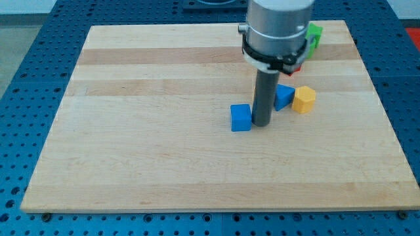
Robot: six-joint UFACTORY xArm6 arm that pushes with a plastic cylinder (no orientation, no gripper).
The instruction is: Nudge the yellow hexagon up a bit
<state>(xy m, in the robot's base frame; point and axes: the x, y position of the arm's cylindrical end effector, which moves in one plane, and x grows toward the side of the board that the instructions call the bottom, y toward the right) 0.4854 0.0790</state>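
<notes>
Arm: entered from the view's top, right of centre; a broad grey cylindrical housing ringed by a black collar, hanging upright over the board. Below the collar a straight dark rod dropped vertically to the surface.

My tip (262,124): rested on the wooden board (164,131) slightly right of the frame's centre. It carried no jaws, only the bare rod end, clamped on nothing. It stood just beside the right face of the blue cube (241,118), touching or nearly so; contact could not be confirmed.

Yellow hexagon (304,99): lay in the right half of the frame, above mid-height, to the right of my tip and a little higher, apart from it. It sat just beside the blue block (284,97), which lay between the rod and the hexagon; that block's shape was partly hidden by the rod.

Green block (314,35): upper right of the frame, near the board's top edge, mostly hidden behind the housing; shape not made out.

Red block (295,66): only a sliver showed beneath the collar, below the green block.

Surround: blue perforated table (26,78) around the board.
</notes>
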